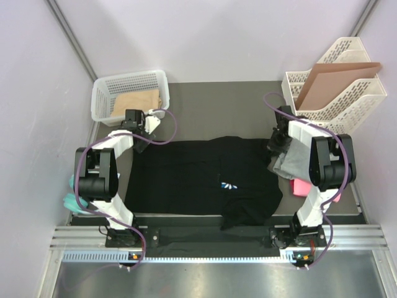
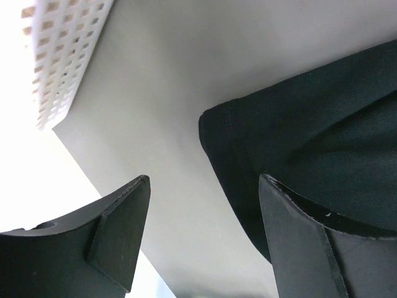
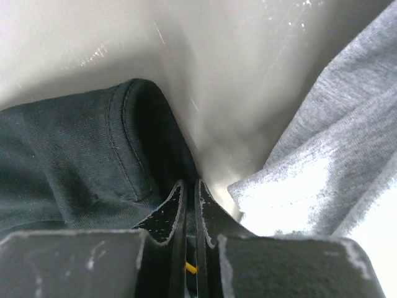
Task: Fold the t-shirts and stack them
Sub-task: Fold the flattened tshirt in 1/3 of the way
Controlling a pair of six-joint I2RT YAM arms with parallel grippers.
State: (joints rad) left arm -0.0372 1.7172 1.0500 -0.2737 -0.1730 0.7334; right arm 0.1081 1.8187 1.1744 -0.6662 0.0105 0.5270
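A large black t-shirt (image 1: 186, 177) lies spread flat across the middle of the table, its small white-and-blue logo (image 1: 228, 185) facing up. My left gripper (image 1: 142, 138) hovers open at its far left corner. In the left wrist view the left gripper (image 2: 205, 178) straddles the hem of the black t-shirt (image 2: 322, 124), with nothing between its fingers. My right gripper (image 1: 276, 148) is at the far right corner. Seen from its wrist, the right gripper (image 3: 190, 181) is shut on a fold of the black t-shirt (image 3: 62, 161). A grey t-shirt (image 1: 290, 160) (image 3: 335, 143) lies crumpled beside it, and a pink one (image 1: 301, 188) pokes out beneath.
A white mesh basket (image 1: 102, 99) (image 2: 62, 56) holding brown paper stands at the back left. At the back right a white file rack (image 1: 347, 105) holds a brown cardboard sheet (image 1: 335, 77). Something teal (image 1: 71, 197) lies beside the left arm's base.
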